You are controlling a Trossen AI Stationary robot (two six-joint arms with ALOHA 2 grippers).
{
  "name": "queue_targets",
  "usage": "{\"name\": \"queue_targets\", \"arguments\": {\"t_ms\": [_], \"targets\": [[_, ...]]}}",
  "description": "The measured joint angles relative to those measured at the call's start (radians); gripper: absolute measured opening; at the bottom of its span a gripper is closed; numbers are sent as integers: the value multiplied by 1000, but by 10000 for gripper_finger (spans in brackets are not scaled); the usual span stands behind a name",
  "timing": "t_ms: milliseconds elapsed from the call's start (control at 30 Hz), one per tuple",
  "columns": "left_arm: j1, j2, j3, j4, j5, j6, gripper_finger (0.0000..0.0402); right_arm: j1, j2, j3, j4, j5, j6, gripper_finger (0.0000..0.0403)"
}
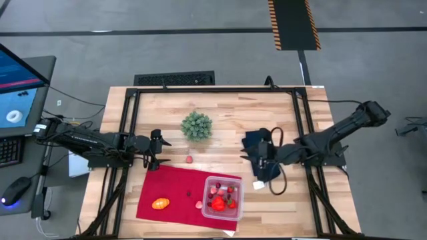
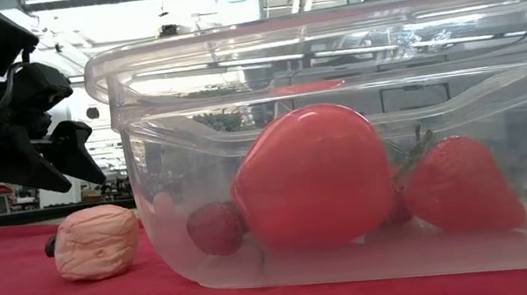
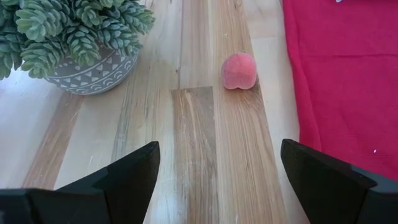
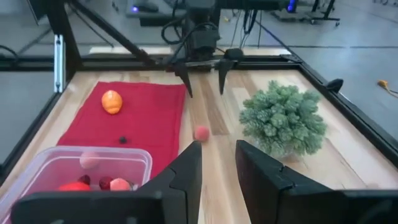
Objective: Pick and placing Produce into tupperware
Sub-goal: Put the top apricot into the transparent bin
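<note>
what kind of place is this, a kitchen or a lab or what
Most likely a robotics lab or workshop, not a kitchen. A wooden table in a black frame stands on a grey concrete floor with hazard tape, a monitor and keyboard sit beside it, and toy produce fills a tupperware.

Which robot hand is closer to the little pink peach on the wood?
The left. The left gripper hangs open just beside the pink peach, facing it. The right gripper is farther off, over the dark blue cloth.
</note>
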Motion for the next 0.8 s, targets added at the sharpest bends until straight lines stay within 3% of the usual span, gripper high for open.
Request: {"name": "queue_targets", "arguments": {"t_ms": [500, 800], "targets": [[0, 0, 0, 0, 0, 0, 326, -118, -292, -315, 150, 0, 21, 120], [0, 0, 0, 0, 0, 0, 326, -164, -406, -543, 388, -28, 13, 120]]}}
